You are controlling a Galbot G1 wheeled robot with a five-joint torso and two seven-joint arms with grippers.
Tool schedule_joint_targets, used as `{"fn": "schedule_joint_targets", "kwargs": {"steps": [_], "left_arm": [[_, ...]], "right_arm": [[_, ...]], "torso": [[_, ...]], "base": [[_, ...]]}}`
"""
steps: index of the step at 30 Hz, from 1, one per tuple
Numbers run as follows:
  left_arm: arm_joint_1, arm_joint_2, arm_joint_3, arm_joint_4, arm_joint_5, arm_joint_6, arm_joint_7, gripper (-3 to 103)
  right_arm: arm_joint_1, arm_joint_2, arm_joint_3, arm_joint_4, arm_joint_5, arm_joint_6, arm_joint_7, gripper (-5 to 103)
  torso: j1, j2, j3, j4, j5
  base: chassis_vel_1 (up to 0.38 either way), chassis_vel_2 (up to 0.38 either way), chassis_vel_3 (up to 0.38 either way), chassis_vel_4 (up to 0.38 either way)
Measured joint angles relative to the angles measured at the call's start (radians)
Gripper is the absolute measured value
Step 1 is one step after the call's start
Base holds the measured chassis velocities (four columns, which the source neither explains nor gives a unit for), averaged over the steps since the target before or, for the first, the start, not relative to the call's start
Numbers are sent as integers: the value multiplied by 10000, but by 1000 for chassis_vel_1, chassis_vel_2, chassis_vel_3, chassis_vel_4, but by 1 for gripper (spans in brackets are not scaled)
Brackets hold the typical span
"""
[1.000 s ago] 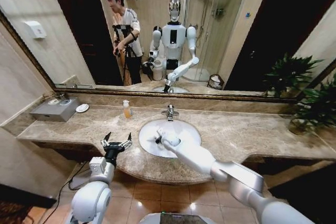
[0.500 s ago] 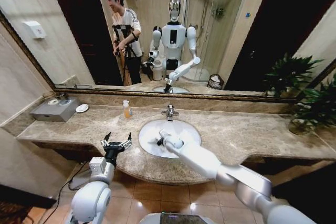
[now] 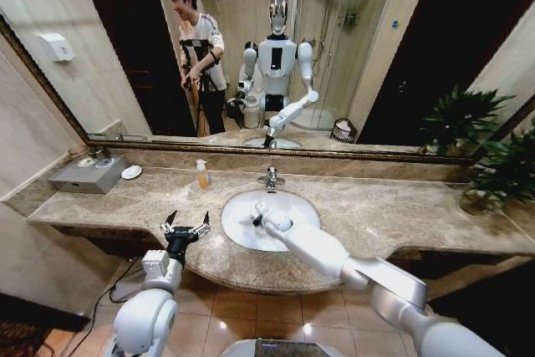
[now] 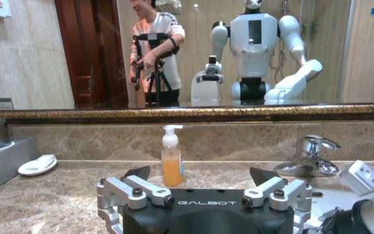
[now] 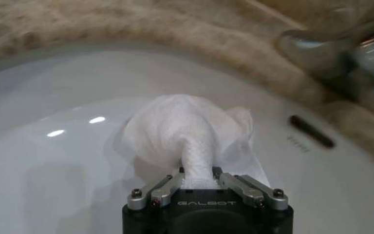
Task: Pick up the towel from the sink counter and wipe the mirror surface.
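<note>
Right gripper (image 5: 198, 181) over the basin (image 3: 242, 232), fingers pinched on a fold of the towel (image 5: 187, 131); cloth bunched, pressed against the inside of the white bowl, near the faucet (image 3: 270, 178). Left gripper (image 3: 185, 225) at the counter's (image 3: 376, 206) front edge, left of the basin, fingers spread wide, holding nothing. Soap bottle (image 4: 171, 161) by the mirror (image 3: 251, 39).
</note>
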Motion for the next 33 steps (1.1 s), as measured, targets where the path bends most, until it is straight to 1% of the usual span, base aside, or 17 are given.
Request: {"fn": "schedule_joint_targets", "kwargs": {"steps": [2,3,5,7,10,11,15,16,19,21,23,24,26,29,30,32,33], "left_arm": [[1,0,0,0,0,0,0,100],[0,0,0,0,0,0,0,100],[0,0,-1,0,0,0,0,100],[1,0,-1,0,0,0,0,100],[1,0,0,0,0,0,0,100],[0,0,0,0,0,0,0,100],[0,0,0,0,0,0,0,100],[0,0,0,0,0,0,0,100],[1,0,0,0,0,0,0,100],[1,0,0,0,0,0,0,100],[0,0,0,0,0,0,0,100],[0,0,0,0,0,0,0,100],[1,0,0,0,0,0,0,100],[0,0,0,0,0,0,0,100],[0,0,0,0,0,0,0,100],[0,0,0,0,0,0,0,100],[0,0,0,0,0,0,0,100]], "right_arm": [[-6,-134,-70,244,104,-87,-3,10],[-104,-267,-215,685,314,-181,65,10],[-182,-320,-299,915,433,-241,124,10],[-504,-439,-594,1587,679,-347,321,10],[-702,-549,-835,2039,873,-414,508,10],[-805,-664,-1047,2442,1063,-463,711,10],[-844,-602,-1078,2578,1147,-490,832,10],[-775,-478,-1045,2444,1166,-490,868,10],[-578,-321,-971,2137,1157,-485,858,10],[-300,-128,-696,1565,1000,-400,658,10],[-246,-81,-568,1396,915,-368,558,10],[-146,-3,-267,1052,750,-303,398,10],[-135,0,-201,989,722,-289,377,10],[-397,-297,-62,1242,659,-273,268,10],[-397,-297,-62,1242,659,-273,268,10],[-807,-585,-74,1786,674,-296,339,10],[-1022,-756,-108,2108,726,-346,413,10]], "torso": [[0,0,0,-3,-1],[0,0,0,-3,0],[0,0,-1,-1,1],[-1,0,0,2,3],[-3,0,0,2,1],[-3,0,-1,0,0],[-3,1,-1,-3,-2],[-3,0,0,0,3],[-3,0,-1,3,2],[-3,0,0,4,0],[-2,0,0,3,0],[-1,0,0,2,0],[-1,0,0,2,1],[-1,0,0,-1,-1],[-1,0,0,-1,-1],[-1,0,0,-2,2],[-2,0,-1,1,3]], "base": [[0,0,0,0],[0,0,0,0],[0,0,0,0],[0,0,0,0],[0,0,0,0],[0,0,0,0],[0,0,0,0],[0,0,0,0],[0,0,0,0],[0,0,0,0],[0,0,0,0],[0,0,0,0],[0,0,0,0],[0,0,0,0],[0,0,0,0],[0,0,0,0],[0,0,0,0]]}}
